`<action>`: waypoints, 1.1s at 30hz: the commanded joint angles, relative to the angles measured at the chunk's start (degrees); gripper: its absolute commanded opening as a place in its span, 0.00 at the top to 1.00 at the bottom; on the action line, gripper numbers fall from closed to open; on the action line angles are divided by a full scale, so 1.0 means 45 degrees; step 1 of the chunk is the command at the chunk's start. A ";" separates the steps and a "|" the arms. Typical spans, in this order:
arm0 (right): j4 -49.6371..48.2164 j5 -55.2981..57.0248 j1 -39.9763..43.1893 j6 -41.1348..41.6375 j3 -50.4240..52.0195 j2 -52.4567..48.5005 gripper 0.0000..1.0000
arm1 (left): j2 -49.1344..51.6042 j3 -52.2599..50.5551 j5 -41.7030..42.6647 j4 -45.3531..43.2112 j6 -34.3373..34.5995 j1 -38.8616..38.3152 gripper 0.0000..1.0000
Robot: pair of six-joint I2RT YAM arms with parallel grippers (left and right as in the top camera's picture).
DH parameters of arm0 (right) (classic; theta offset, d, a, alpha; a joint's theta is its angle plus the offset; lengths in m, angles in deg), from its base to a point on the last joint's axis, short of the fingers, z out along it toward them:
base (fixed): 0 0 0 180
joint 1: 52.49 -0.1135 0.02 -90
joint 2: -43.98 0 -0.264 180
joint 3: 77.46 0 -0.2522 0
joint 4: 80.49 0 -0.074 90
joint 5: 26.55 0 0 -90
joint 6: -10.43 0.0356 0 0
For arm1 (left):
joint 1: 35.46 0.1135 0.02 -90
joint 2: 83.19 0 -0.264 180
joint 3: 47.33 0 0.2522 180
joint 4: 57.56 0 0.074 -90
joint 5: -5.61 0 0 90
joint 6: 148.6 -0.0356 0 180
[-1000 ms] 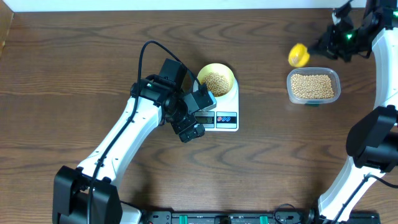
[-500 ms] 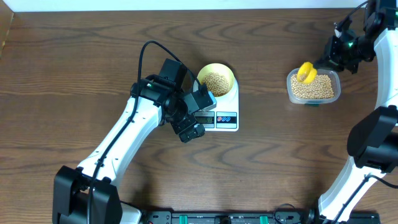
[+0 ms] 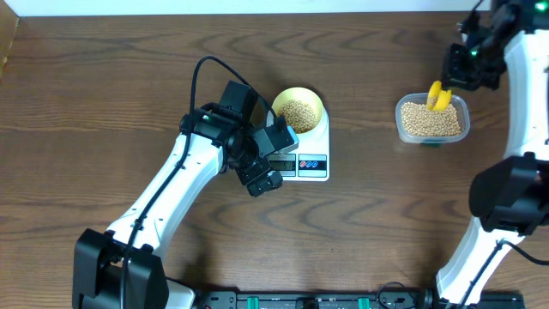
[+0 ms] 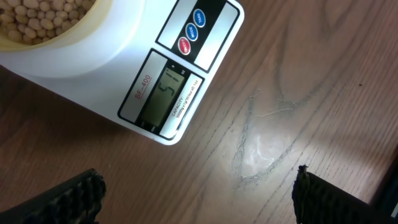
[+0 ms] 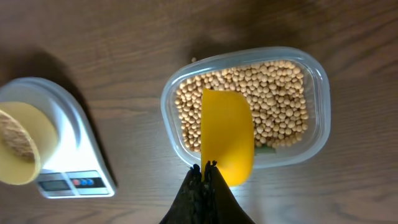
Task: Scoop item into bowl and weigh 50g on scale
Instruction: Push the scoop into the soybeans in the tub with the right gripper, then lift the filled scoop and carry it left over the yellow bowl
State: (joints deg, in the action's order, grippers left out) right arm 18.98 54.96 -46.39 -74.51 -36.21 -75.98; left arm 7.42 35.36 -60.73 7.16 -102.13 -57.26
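The pale-yellow bowl (image 3: 298,110) holds tan beans (image 3: 298,114) and sits on the white scale (image 3: 310,151). In the left wrist view the scale (image 4: 155,68) shows its display (image 4: 163,93) and three round buttons; the bowl's rim (image 4: 68,37) is at top left. My left gripper (image 3: 262,163) is open and empty, low beside the scale's front left (image 4: 196,199). My right gripper (image 3: 467,64) is shut on the yellow scoop (image 3: 439,96), held over the clear tub of beans (image 3: 431,119). In the right wrist view the scoop (image 5: 227,140) hangs above the tub (image 5: 245,106), fingers (image 5: 204,168) pinched on its handle.
The brown wooden table (image 3: 103,94) carries the scale just right of centre and the tub at the right. The scale and bowl also show at the left of the right wrist view (image 5: 50,155). A scuffed pale mark (image 4: 261,149) lies on the wood by the scale.
My right gripper has swung the yellow scoop from left of and behind the tub to over the tub's far side. The left arm, scale and bowl have not moved.
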 commanded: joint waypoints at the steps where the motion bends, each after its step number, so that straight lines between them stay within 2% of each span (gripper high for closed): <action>1: 0.0121 0.2069 -0.0699 0.0131 -0.0189 0.0350 0.99 | 0.0083 -0.0029 0.0068 0.0029 -0.0083 0.0044 0.02; 8: 0.0146 0.4813 -0.1753 -0.0335 -0.0189 0.0350 0.99 | 0.0083 -0.0029 0.0068 0.0029 -0.0087 0.0044 0.02; 15: 0.0073 0.5474 -0.2433 -0.1112 -0.0189 0.0350 0.99 | 0.0083 -0.0029 0.0068 0.0029 -0.0087 0.0044 0.02; 25: 0.0039 0.7150 -0.3113 -0.1141 -0.0189 0.0350 0.99 | 0.0083 -0.0029 0.0068 0.0029 -0.0083 0.0044 0.02; 29: -0.0597 0.5989 -0.3070 -0.1137 -0.0185 0.0350 0.99 | 0.0083 -0.0029 0.0068 0.0029 -0.0087 0.0044 0.02; 33: -0.1583 0.2735 -0.2997 -0.1200 -0.0185 0.0350 0.99 | 0.0083 -0.0029 0.0068 0.0029 -0.0083 0.0044 0.02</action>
State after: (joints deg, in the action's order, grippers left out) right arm 13.23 77.56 -59.83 -79.02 -36.21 -75.98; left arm 7.42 35.36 -60.73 7.16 -102.13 -57.26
